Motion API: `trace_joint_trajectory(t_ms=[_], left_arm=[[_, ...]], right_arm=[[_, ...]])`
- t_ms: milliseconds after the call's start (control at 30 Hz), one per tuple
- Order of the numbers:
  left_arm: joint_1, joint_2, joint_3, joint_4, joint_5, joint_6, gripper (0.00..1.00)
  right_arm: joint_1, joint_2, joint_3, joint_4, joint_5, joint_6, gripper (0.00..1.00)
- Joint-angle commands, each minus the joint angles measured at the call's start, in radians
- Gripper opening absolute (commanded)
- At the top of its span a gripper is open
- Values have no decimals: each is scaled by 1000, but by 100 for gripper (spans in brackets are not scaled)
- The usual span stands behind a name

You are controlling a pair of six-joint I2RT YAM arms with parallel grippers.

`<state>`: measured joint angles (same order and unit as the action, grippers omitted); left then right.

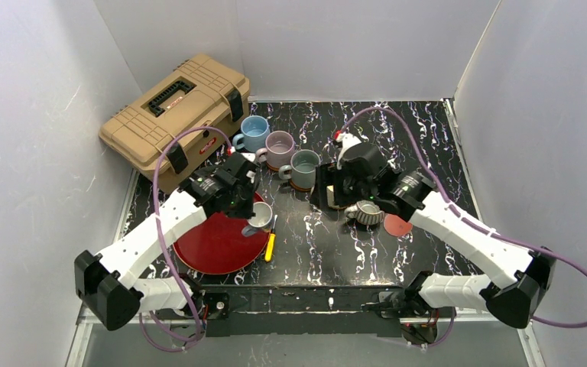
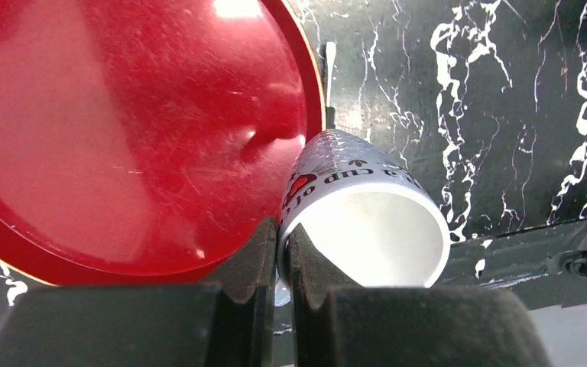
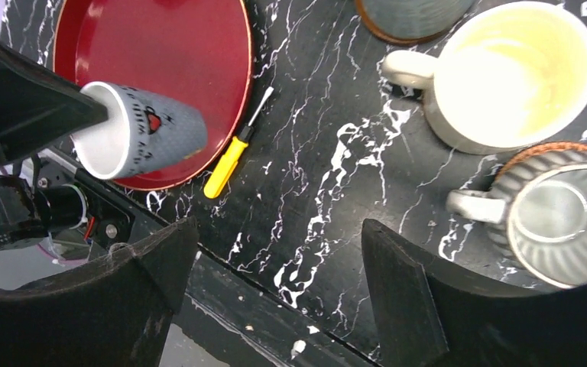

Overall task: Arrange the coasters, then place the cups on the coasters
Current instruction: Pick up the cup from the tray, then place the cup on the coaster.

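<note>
My left gripper is shut on the rim of the small pale grey cup, which hangs tilted over the right edge of the red tray; the top view shows this cup there too. The right gripper is open above bare table, with nothing between its fingers. Beside it stand the cream-yellow cup and the ribbed grey-white cup, which sits on a woven coaster. The flat red coaster lies bare. Light blue, mauve and grey-green cups stand in a diagonal row.
A tan toolbox sits at the back left. A yellow-handled screwdriver lies just right of the red tray. White walls close in the table on three sides.
</note>
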<state>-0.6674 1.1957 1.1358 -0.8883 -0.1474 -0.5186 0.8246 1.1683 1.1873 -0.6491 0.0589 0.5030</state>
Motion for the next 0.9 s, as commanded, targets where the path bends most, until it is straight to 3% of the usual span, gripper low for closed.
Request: trace_joint_trajectory(t_ms=[0,367,867], left_arm=[[-58,21,51,17,-8,-59,0],[-162,129,83,64,11,-103,0],[-220,129,86,140,-2,-169,0]], right_arm=[[86,45,51,47,94,71,85],[206,139,77,77,131,125,82],[237,209,12,47,244,178,65]])
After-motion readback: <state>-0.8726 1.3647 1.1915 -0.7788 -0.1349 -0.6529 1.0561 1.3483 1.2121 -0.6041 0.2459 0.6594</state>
